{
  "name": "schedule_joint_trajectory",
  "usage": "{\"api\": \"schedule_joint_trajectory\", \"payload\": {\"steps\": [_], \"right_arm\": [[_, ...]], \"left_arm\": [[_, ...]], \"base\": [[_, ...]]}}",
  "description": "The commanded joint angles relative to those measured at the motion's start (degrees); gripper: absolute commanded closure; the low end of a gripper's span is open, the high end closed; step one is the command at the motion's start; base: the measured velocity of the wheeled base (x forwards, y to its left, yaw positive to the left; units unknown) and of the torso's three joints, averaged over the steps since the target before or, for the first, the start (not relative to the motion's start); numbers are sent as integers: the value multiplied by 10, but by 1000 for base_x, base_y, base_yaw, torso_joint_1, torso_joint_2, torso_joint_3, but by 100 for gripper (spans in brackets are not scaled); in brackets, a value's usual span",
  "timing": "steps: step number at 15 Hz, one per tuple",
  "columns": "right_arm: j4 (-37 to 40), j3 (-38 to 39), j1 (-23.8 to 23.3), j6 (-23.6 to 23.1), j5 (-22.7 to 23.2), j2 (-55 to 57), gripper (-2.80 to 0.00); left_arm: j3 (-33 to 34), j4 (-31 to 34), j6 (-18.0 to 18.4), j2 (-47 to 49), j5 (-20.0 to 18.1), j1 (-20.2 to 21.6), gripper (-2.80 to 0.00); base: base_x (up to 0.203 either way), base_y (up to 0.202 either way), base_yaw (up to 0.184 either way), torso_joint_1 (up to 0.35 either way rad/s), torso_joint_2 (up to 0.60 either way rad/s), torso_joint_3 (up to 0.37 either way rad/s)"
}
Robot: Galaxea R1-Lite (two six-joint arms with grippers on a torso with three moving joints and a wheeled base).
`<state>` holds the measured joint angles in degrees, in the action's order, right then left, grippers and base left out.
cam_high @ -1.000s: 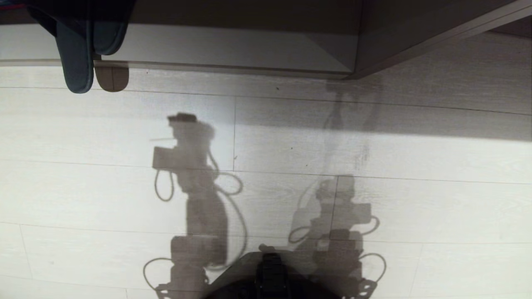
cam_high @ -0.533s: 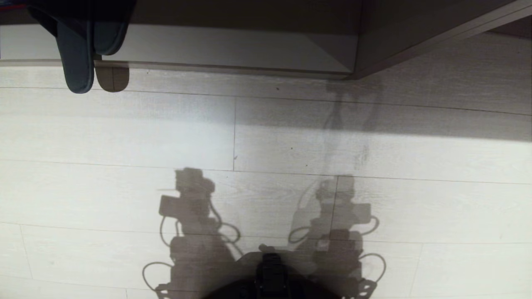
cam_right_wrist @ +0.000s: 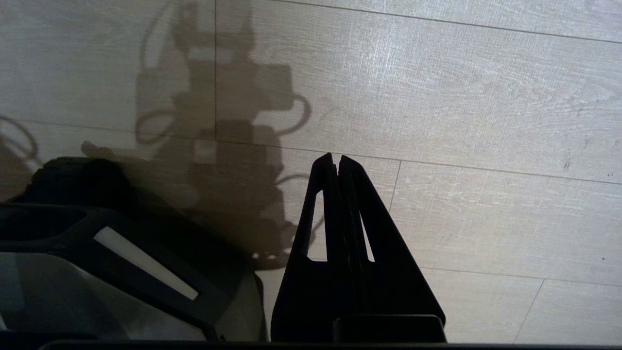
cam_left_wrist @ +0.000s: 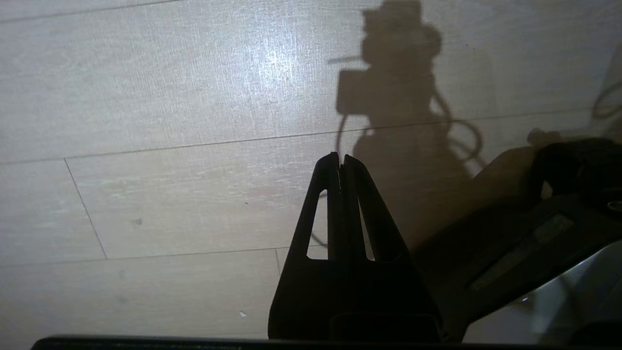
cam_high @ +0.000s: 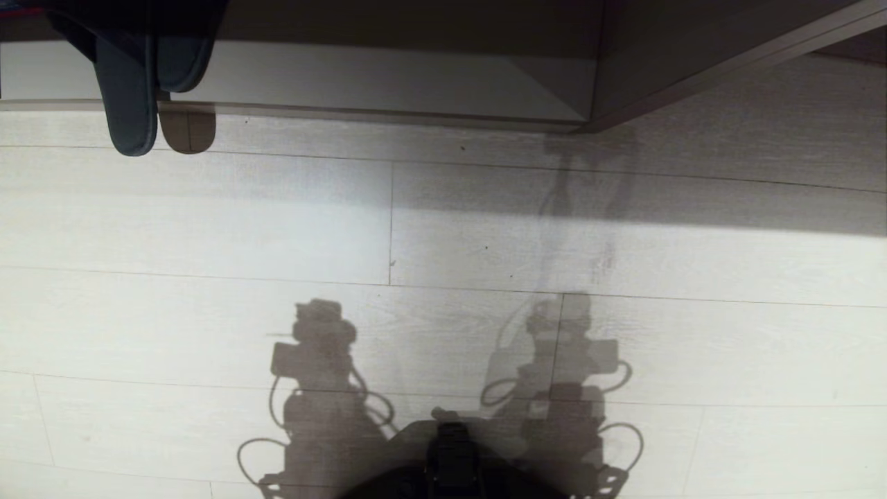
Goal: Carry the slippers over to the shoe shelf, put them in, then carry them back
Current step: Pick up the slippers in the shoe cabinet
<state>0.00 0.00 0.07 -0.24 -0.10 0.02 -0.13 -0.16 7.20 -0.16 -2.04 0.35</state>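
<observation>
Head view: I see neither gripper, only two arm shadows on pale plank floor (cam_high: 208, 229). Two slippers (cam_high: 128, 104) at top left, heels hanging over front edge of shoe shelf (cam_high: 388, 83); what covers their toes I cannot make out.

Left wrist view: left gripper (cam_left_wrist: 340, 163) fully closed, fingertips touching, nothing held, above bare floor.

Right wrist view: right gripper (cam_right_wrist: 335, 163) likewise pinched closed, empty, over floor beside robot base (cam_right_wrist: 97, 272).

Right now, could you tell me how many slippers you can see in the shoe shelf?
2. Both slippers lie side by side at the far left of the shoe shelf, their ends sticking out over its front edge; the left one reaches further out. Their upper parts are cut off from view.
</observation>
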Motion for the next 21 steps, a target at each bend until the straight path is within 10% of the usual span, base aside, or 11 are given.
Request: {"api": "schedule_joint_trajectory", "payload": {"steps": [1,21], "right_arm": [[0,0,0,0,0,0,0],[1,0,-1,-3,2,0,0]], "left_arm": [[1,0,-34,2,4,0,0],[1,-1,-77,2,20,0,0]], "base": [[0,0,0,0,0,0],[0,0,0,1,2,133]]}}
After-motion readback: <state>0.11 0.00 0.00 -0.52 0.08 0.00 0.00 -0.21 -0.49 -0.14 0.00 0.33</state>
